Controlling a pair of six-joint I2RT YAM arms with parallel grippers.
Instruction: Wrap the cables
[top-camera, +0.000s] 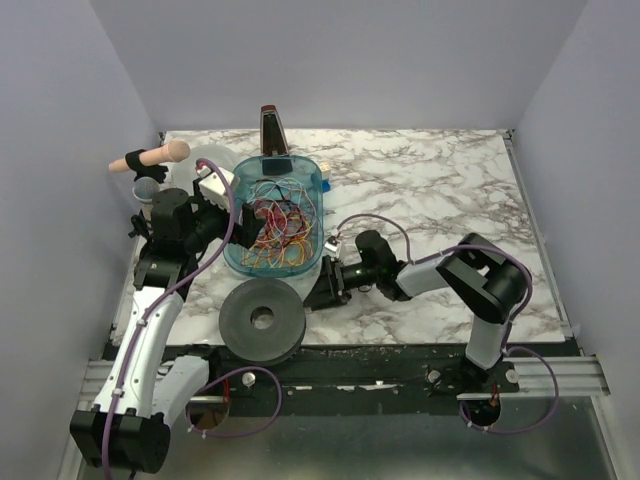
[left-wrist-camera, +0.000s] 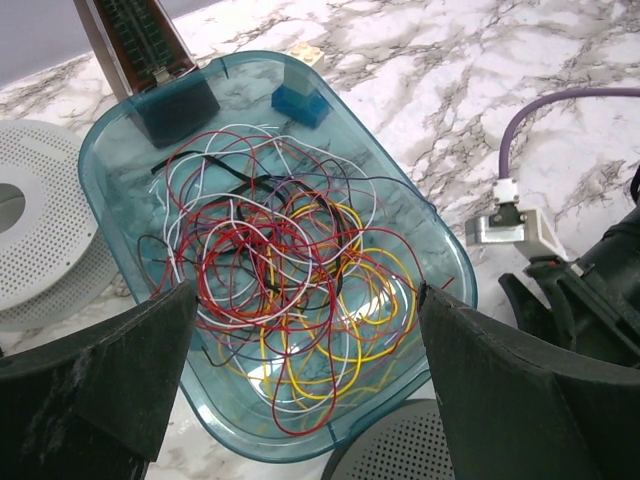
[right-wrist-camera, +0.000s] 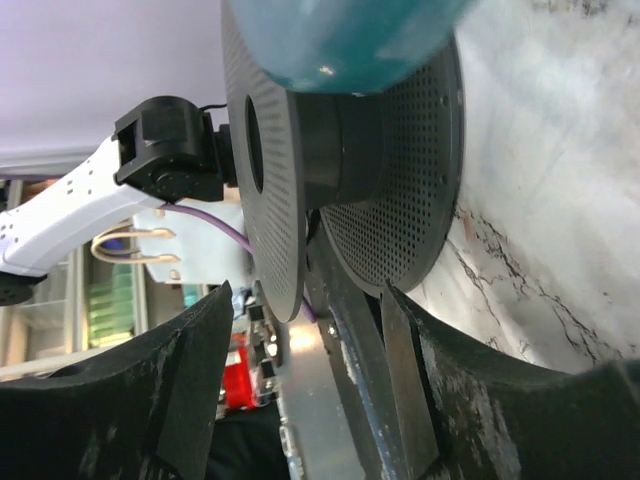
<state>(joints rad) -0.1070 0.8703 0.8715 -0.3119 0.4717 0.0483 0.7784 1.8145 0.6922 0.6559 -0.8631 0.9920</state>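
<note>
The left gripper (left-wrist-camera: 308, 292) is hovering over the left side of the teal tub (left-wrist-camera: 110, 250), its jaws spreading wide with nothing between them, and the cables (left-wrist-camera: 290, 300) are lying right below that gap, a loose tangle of mostly red loops with yellow, white and a few dark strands heaped on the tub floor. No finger is touching a wire as far as the wrist view shows. A small blue block (left-wrist-camera: 300, 100) is sitting at the tub's far end, clear of the tangle, and a brown tapered piece (left-wrist-camera: 140, 40) is rising at the far rim beside it. A white perforated disc (left-wrist-camera: 50, 240) is lying on the marble table (top-camera: 450, 190) just left of the tub. Over on the other side the right gripper (right-wrist-camera: 308, 300) is lying low at the tub's near right corner, jaws parted and holding nothing, pointing at the black spool (right-wrist-camera: 270, 150), whose perforated flanges are filling the space just ahead of its fingers (right-wrist-camera: 190, 380). That spool is sitting at the table's near edge, just beside the tub, and the tub's wall is standing between the right gripper and the cables
</note>
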